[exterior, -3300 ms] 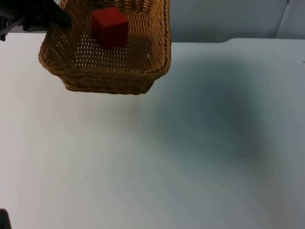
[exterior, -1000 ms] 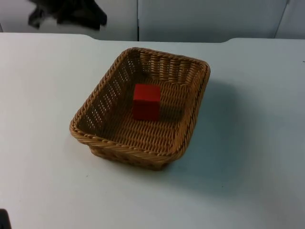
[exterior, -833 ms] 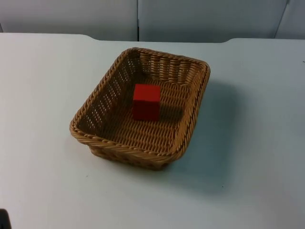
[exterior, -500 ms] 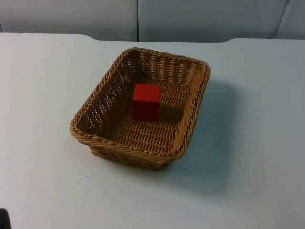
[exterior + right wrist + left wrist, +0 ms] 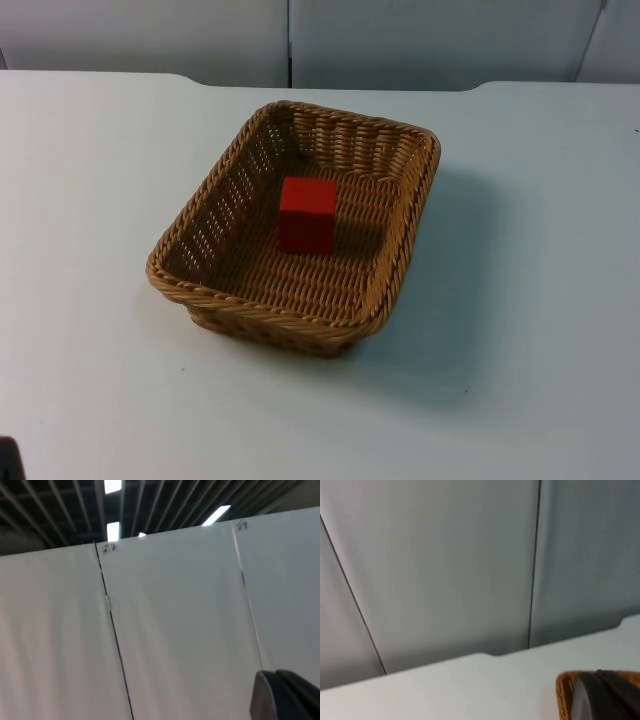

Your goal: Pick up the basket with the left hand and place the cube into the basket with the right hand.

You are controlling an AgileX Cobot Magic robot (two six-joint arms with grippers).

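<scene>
A tan wicker basket [image 5: 410, 215] stands on the white table, a little left of the middle. A red cube [image 5: 306, 213] rests on the basket's floor, near its centre. Nothing touches the basket or the cube in the top view. My left gripper [image 5: 606, 697] is drawn back and lifted, pointing at the grey partition wall, with a bit of the basket's rim [image 5: 564, 694] beside it. My right gripper [image 5: 284, 696] is held high and faces the upper part of the wall and the ceiling lights.
The grey partition wall [image 5: 420, 40] closes off the table's far edge. White table [image 5: 520, 330] surrounds the basket on all sides. A small dark object [image 5: 8, 462] sits at the near left corner.
The basket, earlier held up at the far left with the cube in it, now stands on the table. The left arm left the top view about a second ago; nothing has moved since.
</scene>
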